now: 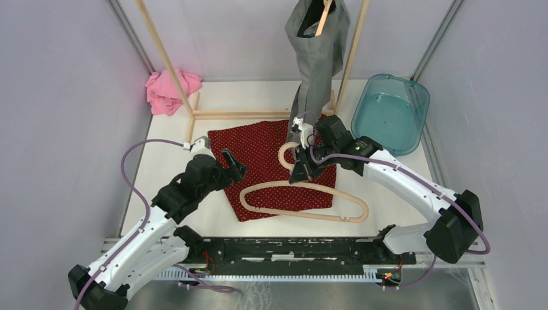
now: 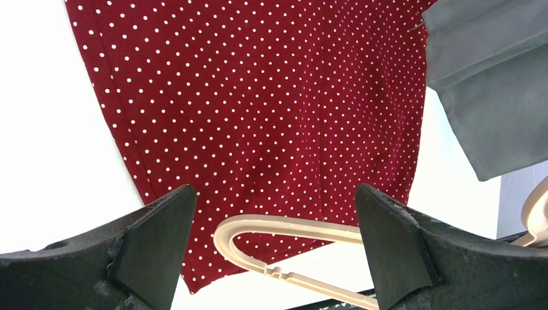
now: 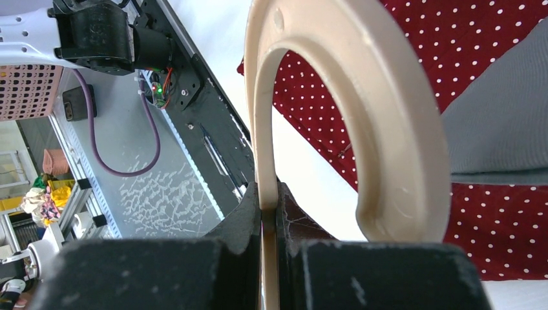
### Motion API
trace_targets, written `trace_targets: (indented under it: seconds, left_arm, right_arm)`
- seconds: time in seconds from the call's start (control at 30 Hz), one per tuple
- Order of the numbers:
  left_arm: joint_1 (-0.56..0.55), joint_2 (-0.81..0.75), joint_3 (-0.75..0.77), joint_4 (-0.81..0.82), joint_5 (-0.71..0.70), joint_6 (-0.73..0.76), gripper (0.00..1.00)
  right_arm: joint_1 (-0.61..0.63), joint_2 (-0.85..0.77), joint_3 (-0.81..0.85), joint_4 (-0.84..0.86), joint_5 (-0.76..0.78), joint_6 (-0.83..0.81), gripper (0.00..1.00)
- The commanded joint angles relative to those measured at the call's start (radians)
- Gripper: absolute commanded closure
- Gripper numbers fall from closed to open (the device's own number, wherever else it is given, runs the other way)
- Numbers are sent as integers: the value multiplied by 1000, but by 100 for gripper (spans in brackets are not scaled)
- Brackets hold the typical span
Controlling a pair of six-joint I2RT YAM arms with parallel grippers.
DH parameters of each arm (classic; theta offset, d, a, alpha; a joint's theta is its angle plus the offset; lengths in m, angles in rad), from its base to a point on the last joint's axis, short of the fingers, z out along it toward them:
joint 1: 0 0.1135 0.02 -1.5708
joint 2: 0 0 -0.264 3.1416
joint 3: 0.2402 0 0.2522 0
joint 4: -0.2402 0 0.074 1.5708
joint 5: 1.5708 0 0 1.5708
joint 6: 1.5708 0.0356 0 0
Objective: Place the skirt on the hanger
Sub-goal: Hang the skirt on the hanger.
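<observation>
Risk, hanger slip: the right end effector pinches only the thin neck below the hook of the hanger, so a lift could let the hanger swing or twist out of the grip.
Risk, fabric drag: the hanger is held in the air above the skirt, not inside it. Pushing it in could bunch or shift the cloth across the bench.
Risk, snag: the grey garment hangs just behind the right end effector, and a rising hook might catch it.
Skirt position: flat on the bench between the arms.
Skirt axis: long axis runs near to far, tilted slightly. I cannot tell which end is the waist.
Hanger axis: its bar runs left to right over the skirt's near part, with the hook toward the far side.
Left end effector: fingers wide apart, holding nothing, over the skirt's left edge.
</observation>
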Motion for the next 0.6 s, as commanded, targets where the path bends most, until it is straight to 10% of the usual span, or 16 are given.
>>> trace_targets:
  seconds: [0.0, 0.57]
  left_arm:
    - [-2, -4, -4, 47, -3, -40, 1]
    - [-2, -11, -7, 47, -1, -31, 1]
  right_arm:
    - [1, -29, 6, 46, -20, 4, 99]
    - [2, -15, -2, 66, -27, 22, 99]
